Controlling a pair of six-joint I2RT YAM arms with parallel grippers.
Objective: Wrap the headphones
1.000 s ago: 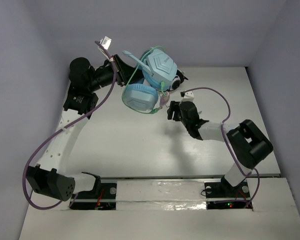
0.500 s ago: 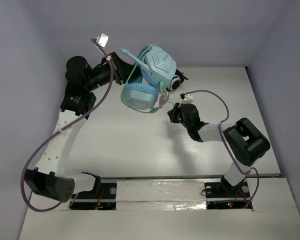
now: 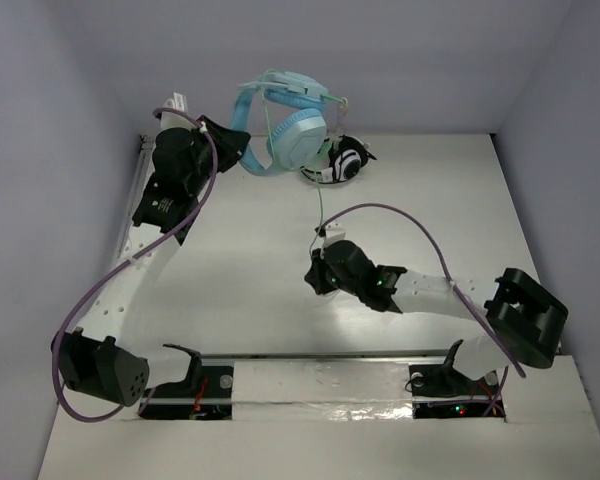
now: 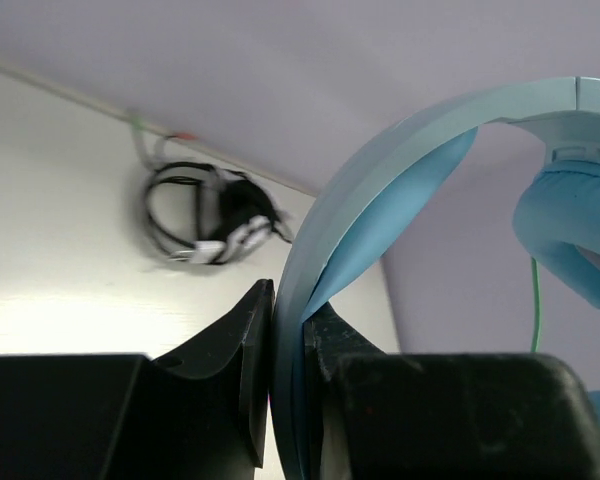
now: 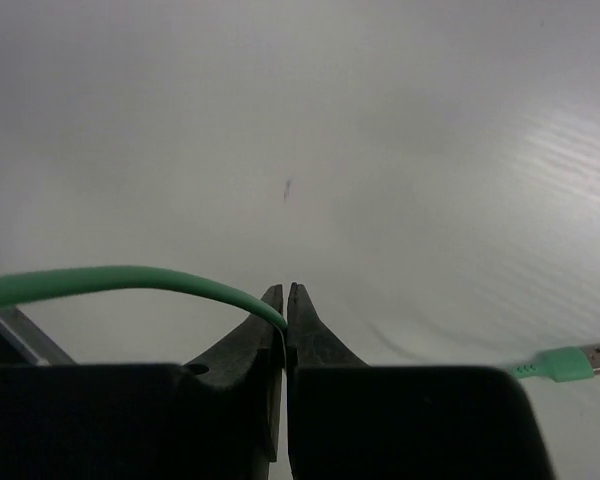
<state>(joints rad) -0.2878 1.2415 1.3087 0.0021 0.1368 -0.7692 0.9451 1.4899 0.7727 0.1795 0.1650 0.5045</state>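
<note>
**Top external view: cable line from headphones to right gripper**

The large light blue over-ear headphones [image 3: 285, 130] are held aloft over the table's far edge, with the headband clamped in the left gripper [image 3: 237, 145]. The thin pale green cable [image 3: 320, 208] runs nearward to the right gripper [image 3: 314, 277], where it is pinched tight. Small black-and-white headphones [image 3: 345, 162] lie close beside the wrapping path.

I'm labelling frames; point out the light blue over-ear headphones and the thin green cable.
light blue over-ear headphones [image 3: 298, 140]: top view, on an earcup.
thin green cable [image 5: 130, 275]: right wrist view, arc entering the jaws.
</note>
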